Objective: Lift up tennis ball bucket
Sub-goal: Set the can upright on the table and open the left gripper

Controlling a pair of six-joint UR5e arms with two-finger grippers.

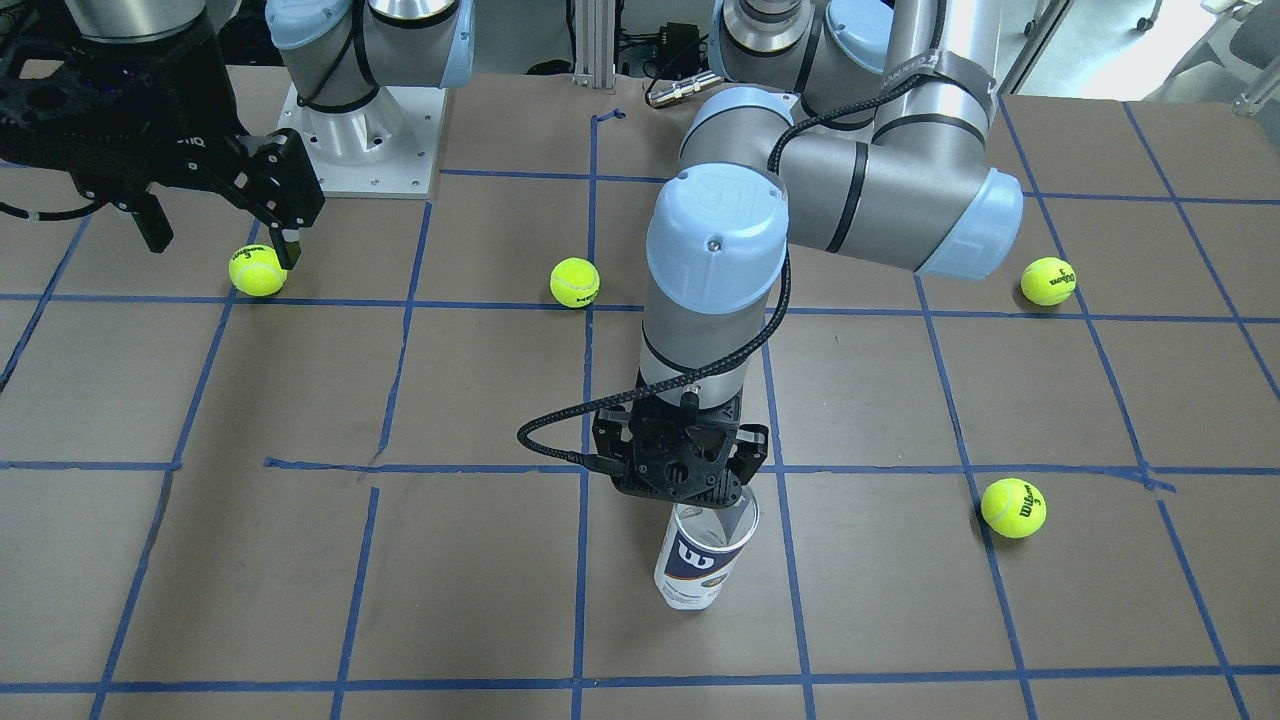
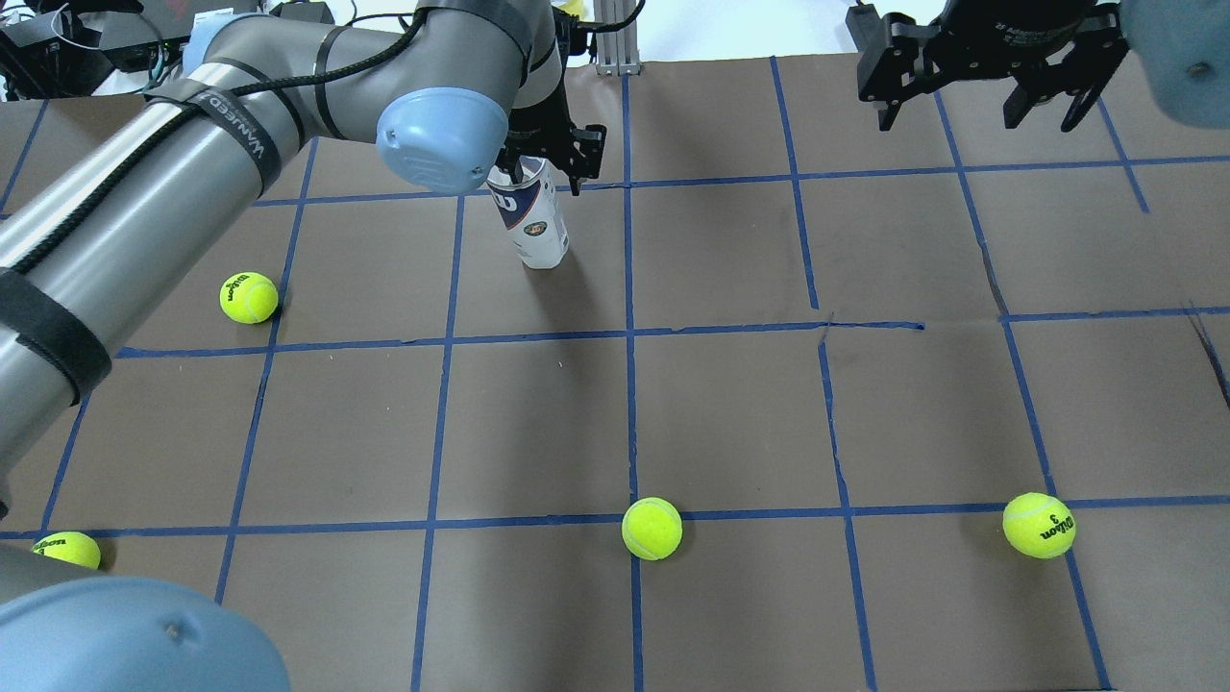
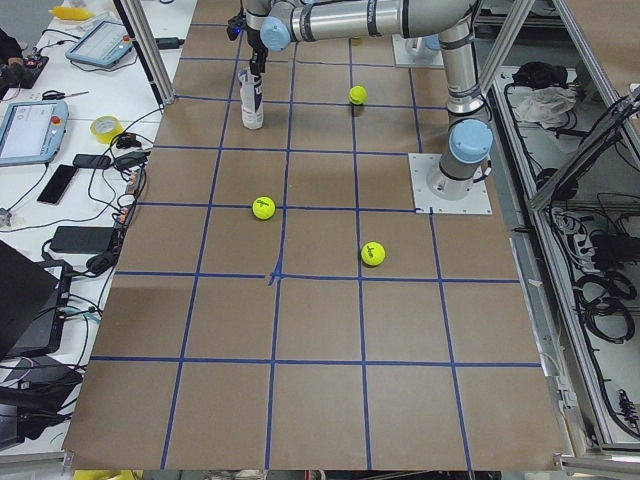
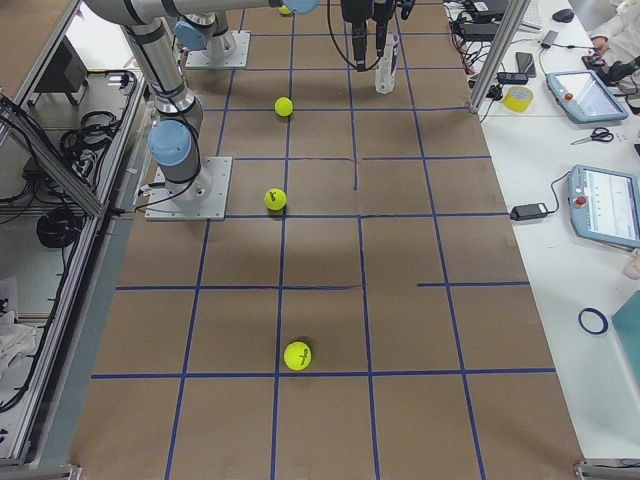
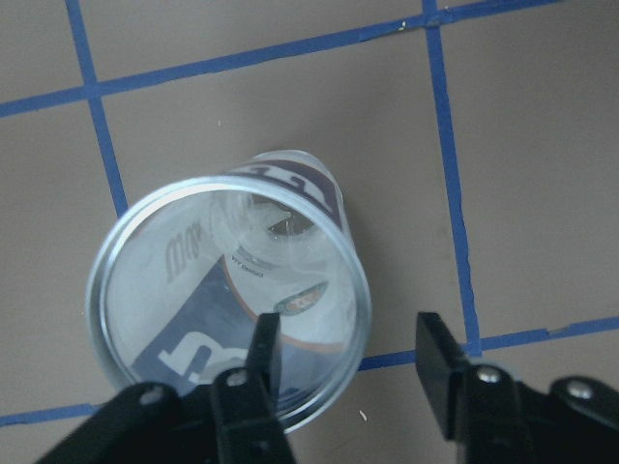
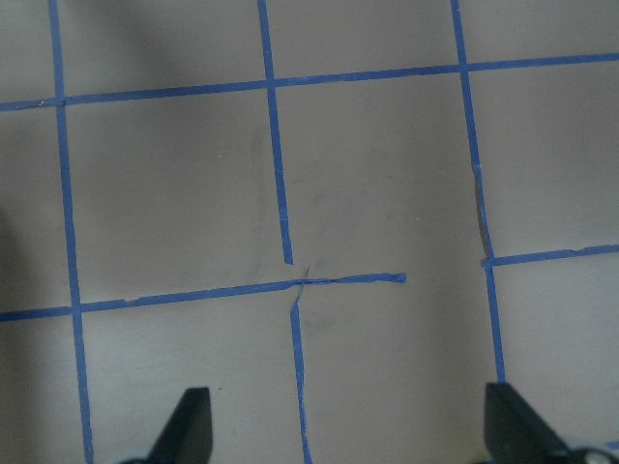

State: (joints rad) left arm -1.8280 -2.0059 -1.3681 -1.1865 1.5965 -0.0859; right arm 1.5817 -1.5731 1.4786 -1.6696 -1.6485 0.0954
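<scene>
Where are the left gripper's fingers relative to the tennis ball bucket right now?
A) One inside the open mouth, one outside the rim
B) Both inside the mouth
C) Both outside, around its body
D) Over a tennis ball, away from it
A: the left wrist view shows the left gripper open, one of its fingers over the open mouth of the tennis ball bucket and the other outside its rim.

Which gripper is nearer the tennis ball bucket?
Left. The left gripper straddles the rim of the tennis ball bucket, one of its fingers inside; the right gripper hangs far off to the side.
</scene>
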